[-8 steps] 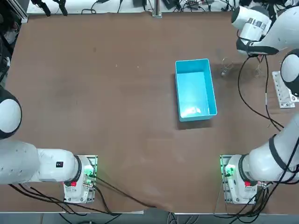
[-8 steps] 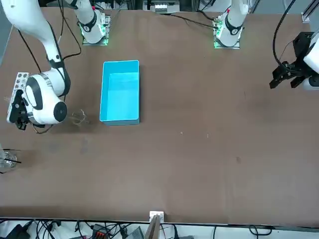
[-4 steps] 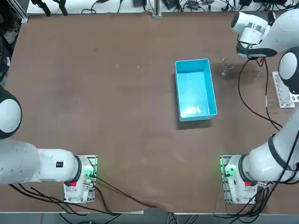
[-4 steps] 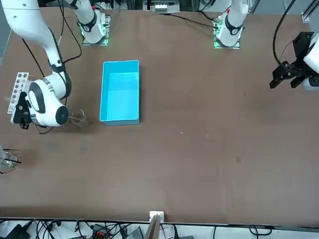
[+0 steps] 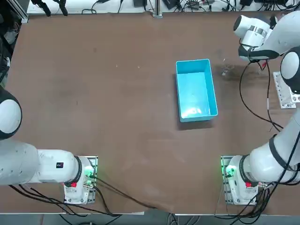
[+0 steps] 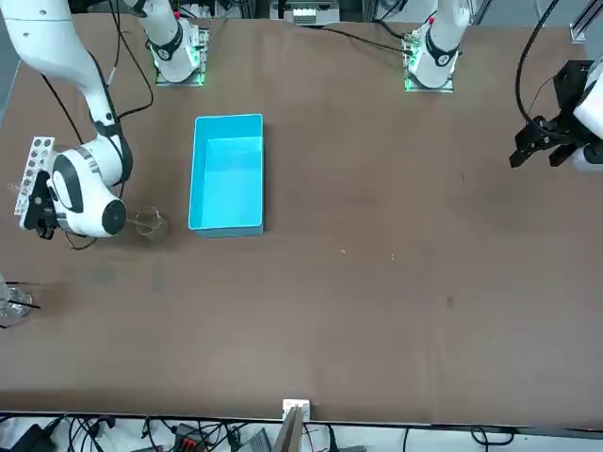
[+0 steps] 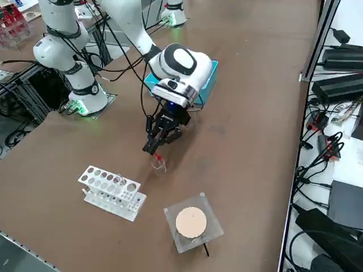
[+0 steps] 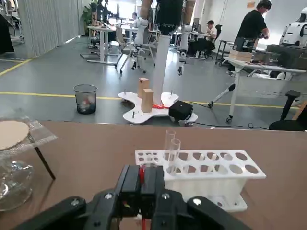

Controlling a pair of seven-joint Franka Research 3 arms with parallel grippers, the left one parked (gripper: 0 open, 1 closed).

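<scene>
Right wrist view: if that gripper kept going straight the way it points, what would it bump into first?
Probably the white tube rack, on the table straight ahead of the right gripper, which hangs low near the table's right edge. Depth is unclear, so that's a guess.

End effector — between bin and rack

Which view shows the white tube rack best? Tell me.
The right side view: the whole rack lies in sight, with the right gripper near it. The wrist view shows one long side close up. Top and front views show it at the picture's edge, partly behind the arm.
</scene>
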